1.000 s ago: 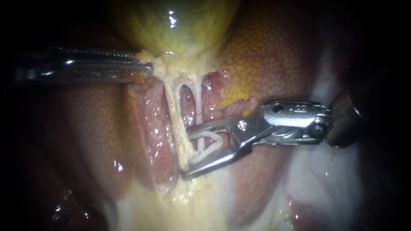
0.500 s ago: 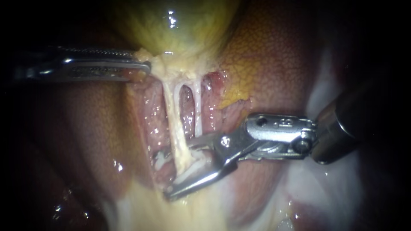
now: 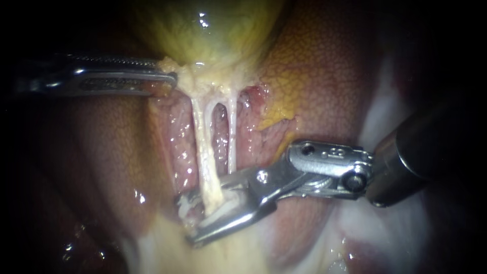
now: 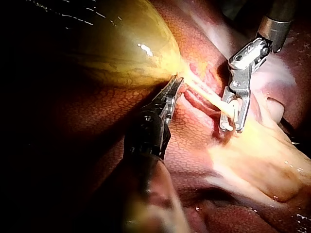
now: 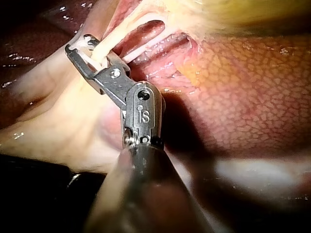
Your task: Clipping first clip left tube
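My left instrument, a slender steel shaft ending in two ribbed jaws, comes in level from the left. Its jaws are clamped together on the gallbladder, a glossy yellow-green sac, at its pale frayed lower end. The left wrist view shows the same grip at the sac's edge.

Two strands run down from that frayed end over wet pink tissue. The left tube is the thicker, cream-coloured cord. The right tube is a thinner white thread just beside it, with a narrow gap between them.

My right instrument, with a dark shaft, a bright steel hinge block and two long plain jaws, comes in from the right. Its jaws stand well apart and carry a white clip whose legs lie against both jaws. The left tube passes between the jaws and inside the clip, near its lower end where it meets pale yellowish fatty tissue. The right tube ends at or behind the upper jaw; I cannot tell whether it is inside.

The right wrist view has the jaws spread on either side of the cream cord. The left wrist view shows them doing the same.

The liver, mottled red-brown with a fine cell pattern, lies around and behind everything.
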Controlling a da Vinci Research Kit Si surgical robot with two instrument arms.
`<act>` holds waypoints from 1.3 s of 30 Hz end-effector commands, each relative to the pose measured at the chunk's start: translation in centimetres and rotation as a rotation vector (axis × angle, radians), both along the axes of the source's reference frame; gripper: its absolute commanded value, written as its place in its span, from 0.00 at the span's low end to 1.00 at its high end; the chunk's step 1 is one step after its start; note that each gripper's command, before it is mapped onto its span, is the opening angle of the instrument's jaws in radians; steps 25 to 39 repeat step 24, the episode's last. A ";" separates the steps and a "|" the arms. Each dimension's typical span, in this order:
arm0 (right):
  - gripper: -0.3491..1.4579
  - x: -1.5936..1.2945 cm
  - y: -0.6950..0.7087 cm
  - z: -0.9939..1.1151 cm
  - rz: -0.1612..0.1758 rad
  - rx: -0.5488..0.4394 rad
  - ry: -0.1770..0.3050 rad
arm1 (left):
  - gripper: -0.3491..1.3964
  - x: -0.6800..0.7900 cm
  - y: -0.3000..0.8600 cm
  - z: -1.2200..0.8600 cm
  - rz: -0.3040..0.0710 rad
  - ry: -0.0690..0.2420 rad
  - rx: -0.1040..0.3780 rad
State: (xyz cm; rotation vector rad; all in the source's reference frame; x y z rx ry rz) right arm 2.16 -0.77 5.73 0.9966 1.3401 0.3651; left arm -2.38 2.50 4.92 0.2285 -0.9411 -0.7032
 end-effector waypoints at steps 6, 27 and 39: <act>0.00 0.01 0.00 0.00 0.002 0.054 -0.027 | 0.00 0.02 0.00 0.01 -0.001 0.001 -0.001; 0.00 0.03 0.00 -0.02 0.001 0.071 -0.033 | 0.00 0.05 0.02 0.03 -0.002 0.002 -0.003; 0.00 0.03 0.00 -0.02 0.001 0.071 -0.033 | 0.00 0.05 0.02 0.03 -0.002 0.002 -0.003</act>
